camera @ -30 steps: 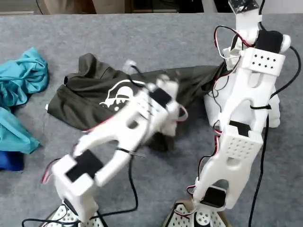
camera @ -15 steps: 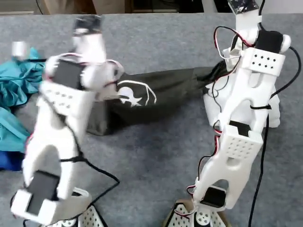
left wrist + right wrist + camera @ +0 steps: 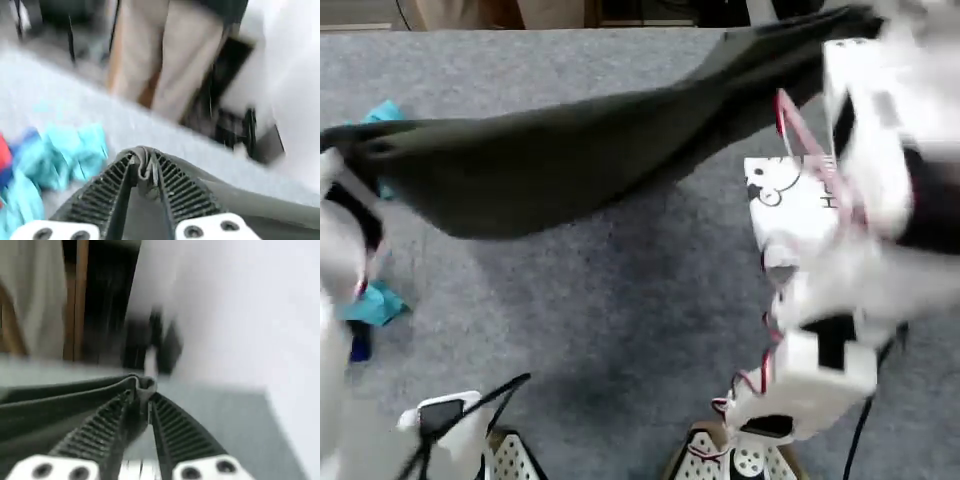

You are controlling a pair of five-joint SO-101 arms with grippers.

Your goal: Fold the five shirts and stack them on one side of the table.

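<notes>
A dark olive shirt (image 3: 570, 150) hangs stretched in the air across the table, held at both ends. My left gripper (image 3: 145, 170) is shut on a pinch of its dark cloth (image 3: 240, 200), at the left edge of the high view. My right gripper (image 3: 142, 390) is shut on the other end of the shirt (image 3: 55, 400), high at the back right. A folded white shirt (image 3: 795, 205) with a black print lies on the grey table (image 3: 620, 320) at the right. Crumpled teal shirts (image 3: 370, 300) lie at the left, seen also as teal cloth (image 3: 55, 155).
The right arm's white body (image 3: 850, 260) stands over the right side of the table. Both arm bases (image 3: 730, 460) sit at the front edge. A bit of blue cloth (image 3: 358, 345) lies beside the teal pile. A person's trouser legs (image 3: 170, 55) stand behind the table.
Both arms have swung upward, lifting the olive shirt off the table and pulling it taut in the air. The left arm went from the shirt's middle to its left end.
</notes>
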